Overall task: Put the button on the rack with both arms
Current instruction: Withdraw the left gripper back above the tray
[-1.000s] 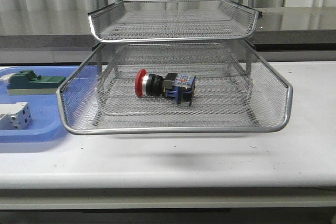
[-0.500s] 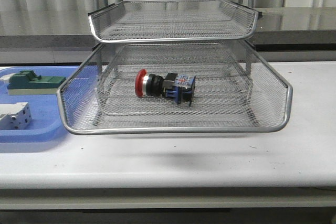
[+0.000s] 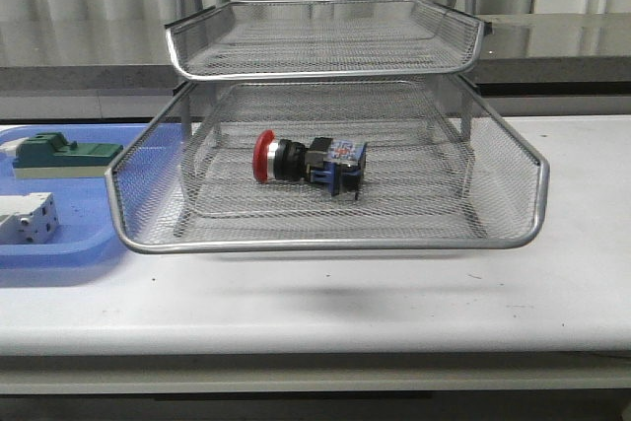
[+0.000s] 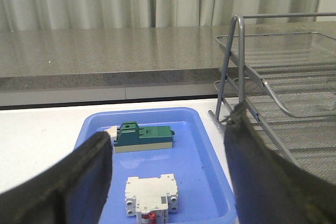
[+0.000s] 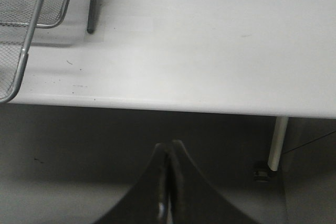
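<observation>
The button (image 3: 310, 162), with red cap and blue-black body, lies on its side in the pulled-out lower tray of the silver wire rack (image 3: 325, 242). Neither arm shows in the front view. In the left wrist view my left gripper (image 4: 168, 182) is open and empty, held level in front of the blue tray (image 4: 205, 145), with the rack (image 4: 273, 103) off to one side. The right wrist view shows my right gripper (image 5: 169, 150) shut on nothing, above and off the table's front edge, with a corner of the rack (image 5: 23, 51) in view.
A flat blue tray (image 3: 74, 253) left of the rack holds a green block (image 3: 61, 156) and a white block (image 3: 28, 217). The white block (image 4: 151, 201) lies between my left fingers' line of sight, the green block (image 4: 143, 136) beyond it. A table leg (image 5: 276, 142) shows in the right wrist view.
</observation>
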Controlling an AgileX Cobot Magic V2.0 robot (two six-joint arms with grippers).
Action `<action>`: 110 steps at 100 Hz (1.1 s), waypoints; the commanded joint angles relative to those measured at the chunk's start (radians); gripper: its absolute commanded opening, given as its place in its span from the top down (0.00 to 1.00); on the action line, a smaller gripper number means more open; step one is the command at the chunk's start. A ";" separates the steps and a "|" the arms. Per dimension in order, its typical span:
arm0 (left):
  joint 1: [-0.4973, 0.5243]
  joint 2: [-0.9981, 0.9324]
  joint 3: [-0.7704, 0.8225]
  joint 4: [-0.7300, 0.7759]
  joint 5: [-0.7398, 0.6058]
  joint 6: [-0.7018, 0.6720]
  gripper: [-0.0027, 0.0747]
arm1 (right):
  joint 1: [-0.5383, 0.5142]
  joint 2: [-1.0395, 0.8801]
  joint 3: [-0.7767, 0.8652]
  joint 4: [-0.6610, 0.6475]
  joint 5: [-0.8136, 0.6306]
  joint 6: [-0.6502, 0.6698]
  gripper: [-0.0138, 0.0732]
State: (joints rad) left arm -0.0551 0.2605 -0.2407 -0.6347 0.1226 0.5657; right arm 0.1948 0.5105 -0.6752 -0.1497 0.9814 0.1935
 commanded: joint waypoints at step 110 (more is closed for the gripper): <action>0.001 0.007 -0.028 -0.017 -0.077 -0.010 0.99 | 0.000 0.002 -0.036 -0.011 -0.051 0.000 0.92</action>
State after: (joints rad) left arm -0.0551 0.2605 -0.2407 -0.6389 0.1160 0.5636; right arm 0.1948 0.5105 -0.6752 -0.1497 0.9814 0.1935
